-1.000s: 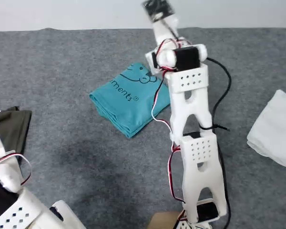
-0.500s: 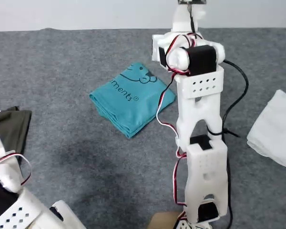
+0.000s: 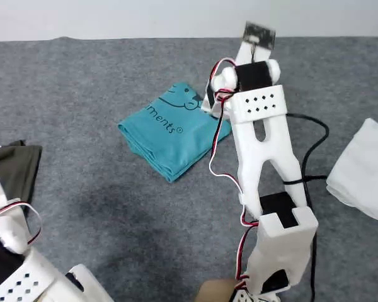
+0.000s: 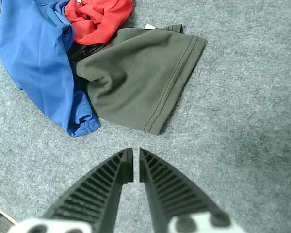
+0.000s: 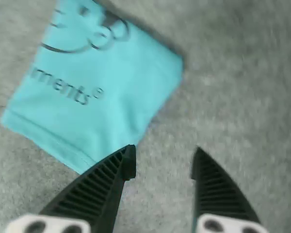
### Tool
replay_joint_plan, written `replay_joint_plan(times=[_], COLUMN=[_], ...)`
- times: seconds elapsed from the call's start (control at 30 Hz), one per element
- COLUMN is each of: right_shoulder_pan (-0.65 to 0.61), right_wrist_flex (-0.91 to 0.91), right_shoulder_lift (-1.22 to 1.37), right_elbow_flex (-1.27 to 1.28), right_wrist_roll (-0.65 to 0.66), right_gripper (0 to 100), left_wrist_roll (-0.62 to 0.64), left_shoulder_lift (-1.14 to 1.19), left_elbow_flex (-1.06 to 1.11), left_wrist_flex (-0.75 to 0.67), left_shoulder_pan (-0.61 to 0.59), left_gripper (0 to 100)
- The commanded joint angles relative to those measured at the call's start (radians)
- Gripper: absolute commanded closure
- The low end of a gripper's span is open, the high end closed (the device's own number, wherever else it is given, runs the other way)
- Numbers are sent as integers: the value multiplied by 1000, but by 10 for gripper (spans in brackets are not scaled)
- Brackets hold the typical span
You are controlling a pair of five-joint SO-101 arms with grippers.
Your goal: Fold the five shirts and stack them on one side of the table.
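Right wrist view: the right end effector (image 5: 164, 155) hangs with its two black ribbed fingers well spread and nothing between them. It is above bare grey surface (image 5: 242, 73), just beside one folded edge of the teal shirt (image 5: 92, 82). One fingertip overlaps that edge in the picture; whether it touches the cloth cannot be told. The teal shirt is folded into a neat rectangle with dark print on its upper face.

In the high view the right arm (image 3: 261, 145) stretches up the middle of the surface (image 3: 82, 82) towards the far edge, its wrist over the right-hand corner of the teal shirt (image 3: 170, 135). The shirt lies flat in the middle of the surface, nearer the far edge than the near one.

Left wrist view: the left end effector (image 4: 136, 160) is almost closed, with only a thin slit between the fingertips, and it holds nothing. It is poised over bare surface, near the hem of the olive shirt (image 4: 136, 82). That shirt lies loosely spread and unfolded. Touching it are a crumpled blue shirt (image 4: 34, 58) and a bunched red shirt (image 4: 99, 17), the three forming one heap.

In the high view the left arm (image 3: 12, 264) sits at the near left corner, the olive shirt (image 3: 16, 167) is by the left edge, and a white shirt (image 3: 365, 170) lies by the right edge, well apart from the teal one.
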Motion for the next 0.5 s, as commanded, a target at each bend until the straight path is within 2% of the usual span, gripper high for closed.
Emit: replay_joint_plan(times=[0.0, 0.1, 0.47], right_shoulder_pan=[-48, -91, -199], right_wrist_flex=[35, -1, -292], right_shoulder_lift=[33, 108, 278], right_elbow_flex=[9, 6, 6], right_wrist_roll=[-78, -112, -155], right_gripper=[671, 626, 626], left_wrist_roll=[-9, -9, -9], left_shoulder_lift=[-9, -9, -9], left_elbow_flex=[-4, -4, 48], left_wrist_flex=[3, 3, 3], left_shoulder_pan=[6, 6, 2], left_gripper=[966, 966, 967])
